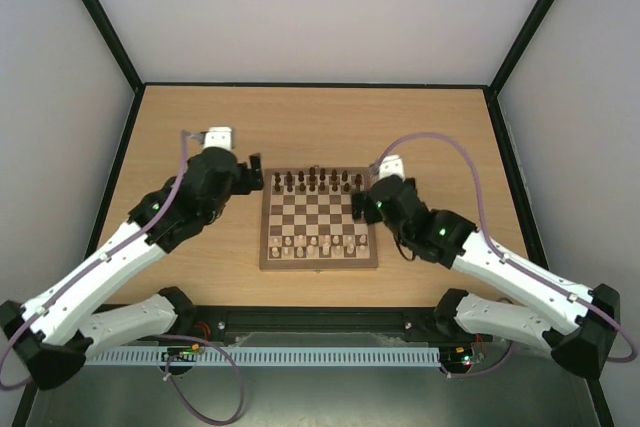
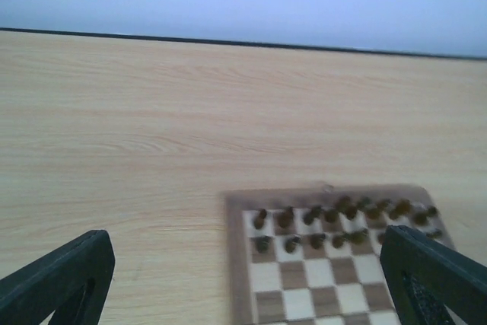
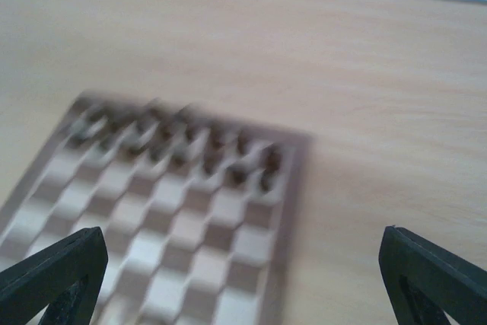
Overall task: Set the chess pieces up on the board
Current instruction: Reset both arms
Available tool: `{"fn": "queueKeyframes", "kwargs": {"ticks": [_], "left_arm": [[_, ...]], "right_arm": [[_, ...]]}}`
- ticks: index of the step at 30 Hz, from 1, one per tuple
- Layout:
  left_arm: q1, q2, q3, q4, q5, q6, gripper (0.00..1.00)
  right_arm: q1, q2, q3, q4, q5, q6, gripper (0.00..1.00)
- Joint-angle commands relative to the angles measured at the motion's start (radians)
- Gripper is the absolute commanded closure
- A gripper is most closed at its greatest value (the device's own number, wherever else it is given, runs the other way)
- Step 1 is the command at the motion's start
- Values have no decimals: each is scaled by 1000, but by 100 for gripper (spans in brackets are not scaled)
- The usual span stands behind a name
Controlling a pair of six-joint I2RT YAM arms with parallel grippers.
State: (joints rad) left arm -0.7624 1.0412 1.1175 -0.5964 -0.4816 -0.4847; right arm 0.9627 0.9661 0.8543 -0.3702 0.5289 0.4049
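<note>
- Overhead cam, seen from my remote station — the board [image 1: 320, 264] sits mid-desk [image 1: 300, 122], square to the arm bases, w/ one arm on either side of it.
- The dark chess pieces [image 1: 318, 183] stand in the two far rows, and the pale chess pieces [image 1: 312, 244] line the two near rows. They're too small from up here for me to count or name any.
- Rows of checkered squares lie between the two camps.
- On my left side, the left tool [image 1: 256, 174] hangs just off the board's far-left corner, over bare desk.
- In its wrist cam both fingers [image 2: 68, 275] are spread wide at the bottom corners of the frame, w/ nothing pinched between them.
- The same wrist cam shows the board's far-left corner and the dark rows ahead and below, a bit soft.
- On my right side, the right tool [image 1: 360, 207] hovers at the board's right edge, nr the far-right corner, by the end of the dark rows.
- In its wrist cam the fingers [image 3: 61, 275] are likewise set wide apart, gripping nothing.
- That view is smeared by blur, so I can't tell which squares the dark pieces occupy.
- As far as I can make out, neither tool touches a piece or the board.
</note>
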Motion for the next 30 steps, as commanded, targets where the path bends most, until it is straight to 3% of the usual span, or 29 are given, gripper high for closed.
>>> {"fn": "queueKeyframes", "kwargs": {"ticks": [1,6,11,15,23,30], "left_arm": [[140,-133,-193,302,-57,23,1],[355,-97,-272,402,-29,49,1],[548,-59,-450,688,62,106,1],[647,4,-539,852,97,120,1],[733,103,-761,1286,68,226,1],[773,334,-665,1320,52,207,1]], "right_arm": [[-272,4,-68,258,91,-52,1],[-646,-41,-225,450,43,-70,1],[-834,-86,-420,722,14,-68,1],[-869,21,-480,886,28,-68,1],[-915,341,-511,1213,39,-89,1],[-922,512,-482,1307,-24,-100,1]]}}
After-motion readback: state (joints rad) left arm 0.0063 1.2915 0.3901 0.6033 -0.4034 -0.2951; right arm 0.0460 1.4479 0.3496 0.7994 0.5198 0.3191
